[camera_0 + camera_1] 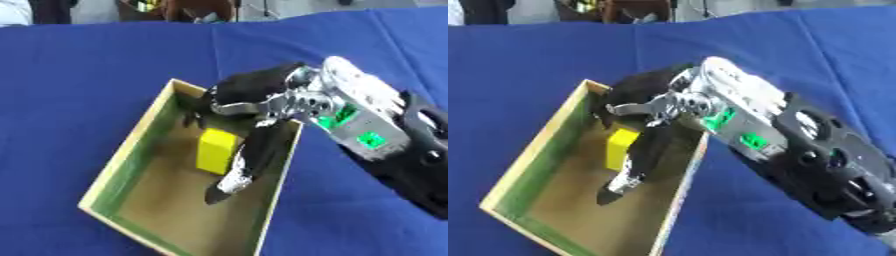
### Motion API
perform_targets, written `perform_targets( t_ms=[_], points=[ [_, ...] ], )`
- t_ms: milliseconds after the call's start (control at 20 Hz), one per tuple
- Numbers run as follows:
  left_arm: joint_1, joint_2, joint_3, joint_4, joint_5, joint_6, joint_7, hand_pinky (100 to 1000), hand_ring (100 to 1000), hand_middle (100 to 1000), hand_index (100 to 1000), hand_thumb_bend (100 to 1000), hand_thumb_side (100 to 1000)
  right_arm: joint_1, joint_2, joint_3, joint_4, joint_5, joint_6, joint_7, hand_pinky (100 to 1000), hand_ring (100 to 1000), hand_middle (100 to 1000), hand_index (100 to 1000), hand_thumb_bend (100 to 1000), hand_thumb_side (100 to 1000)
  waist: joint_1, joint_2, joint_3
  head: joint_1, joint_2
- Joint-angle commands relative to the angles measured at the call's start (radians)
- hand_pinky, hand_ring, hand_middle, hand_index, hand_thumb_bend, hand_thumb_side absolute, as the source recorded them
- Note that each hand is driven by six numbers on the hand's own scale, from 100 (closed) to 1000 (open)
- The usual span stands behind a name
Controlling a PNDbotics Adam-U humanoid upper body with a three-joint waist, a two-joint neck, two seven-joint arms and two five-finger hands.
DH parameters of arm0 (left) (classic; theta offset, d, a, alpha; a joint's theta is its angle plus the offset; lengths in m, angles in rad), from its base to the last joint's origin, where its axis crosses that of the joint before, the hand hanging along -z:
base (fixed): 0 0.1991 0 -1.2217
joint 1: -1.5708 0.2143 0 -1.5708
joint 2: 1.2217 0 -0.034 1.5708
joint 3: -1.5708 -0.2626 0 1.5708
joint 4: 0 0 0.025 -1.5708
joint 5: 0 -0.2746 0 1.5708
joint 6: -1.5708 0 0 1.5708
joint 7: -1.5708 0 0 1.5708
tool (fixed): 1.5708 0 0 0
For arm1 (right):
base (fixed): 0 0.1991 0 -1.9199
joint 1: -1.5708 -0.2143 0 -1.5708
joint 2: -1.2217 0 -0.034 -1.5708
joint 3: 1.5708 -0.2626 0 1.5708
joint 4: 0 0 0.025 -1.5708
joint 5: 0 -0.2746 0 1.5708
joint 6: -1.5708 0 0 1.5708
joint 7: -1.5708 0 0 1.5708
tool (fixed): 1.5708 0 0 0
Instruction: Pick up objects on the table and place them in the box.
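At centre-left of the frame lies the shallow cardboard box [114,172] on the blue tablecloth [79,75]. A yellow block [215,151] stands inside it, near the upper end. Just right of the block, the right hand [254,95] reaches over the box's right wall, fingers [241,170] extended downward and spread, holding nothing. The block looks released; withdrawing well probably means lifting straight up, clear of block and wall. The left hand is unseen.

No words, numbers, labels or brand marks can be read anywhere; the right hand [262,100] carries small green patches on its silver wrist, blurred and without legible characters; the box [131,150] and the blue cloth [79,75] are unmarked.
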Motion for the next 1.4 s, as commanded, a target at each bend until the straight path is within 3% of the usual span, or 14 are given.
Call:
perform_targets(
  t_ms=[50,200,300,450,500,550,750,850,1250,1400],
  points=[
    [-0.007,0.023,0.006,-0.017,0.003,0.001,0.001,578,710,722,761,100,1000,-0.010,-0.042,-0.076,-0.080,-0.030,0.023,-0.002,783,889,755,926,608,801,0.004,-0.030,-0.001,0.007,0.012],
    [-0.003,0.023,0.008,-0.017,0.002,0.001,0.003,578,710,723,762,100,1000,0.002,-0.071,-0.164,-0.175,-0.058,0.062,-0.041,776,878,747,915,550,832,0.007,-0.036,-0.004,0.018,0.021],
    [0.000,0.023,0.010,-0.017,0.001,0.001,0.004,578,711,723,762,100,1000,0.004,-0.087,-0.220,-0.204,-0.080,0.075,-0.117,772,870,740,907,398,902,0.009,-0.039,-0.007,0.026,0.026],
    [0.003,0.024,0.011,-0.017,-0.001,0.002,0.006,578,711,723,762,100,1000,0.015,-0.108,-0.280,-0.212,-0.112,0.086,-0.269,767,859,707,884,229,880,0.012,-0.043,-0.010,0.035,0.030],
    [0.005,0.024,0.012,-0.017,-0.001,0.002,0.007,578,711,723,762,100,1000,0.023,-0.115,-0.297,-0.212,-0.133,0.097,-0.324,766,855,699,886,119,853,0.013,-0.044,-0.012,0.038,0.033],
    [0.006,0.024,0.013,-0.017,-0.001,0.002,0.008,578,712,723,762,100,1000,0.031,-0.122,-0.312,-0.212,-0.157,0.108,-0.380,760,849,688,877,100,833,0.014,-0.045,-0.014,0.042,0.036],
    [0.011,0.024,0.015,-0.017,-0.003,0.003,0.011,578,712,723,763,100,1000,0.068,-0.144,-0.362,-0.213,-0.261,0.138,-0.587,753,844,680,864,100,823,0.017,-0.047,-0.019,0.051,0.040],
    [0.012,0.025,0.016,-0.017,-0.004,0.003,0.013,578,712,724,763,100,1000,0.082,-0.159,-0.387,-0.213,-0.305,0.143,-0.673,751,843,682,858,100,866,0.018,-0.049,-0.021,0.054,0.041],
    [0.018,0.025,0.019,-0.017,-0.009,0.005,0.017,578,713,724,764,100,1000,0.147,-0.220,-0.482,-0.213,-0.430,0.107,-0.964,740,834,690,845,100,998,0.025,-0.050,-0.024,0.063,0.059],
    [0.019,0.025,0.020,-0.017,-0.010,0.005,0.018,577,713,724,764,100,1000,0.171,-0.236,-0.511,-0.213,-0.470,0.081,-1.071,753,834,697,852,100,1000,0.030,-0.050,-0.026,0.068,0.073]
  ],
)
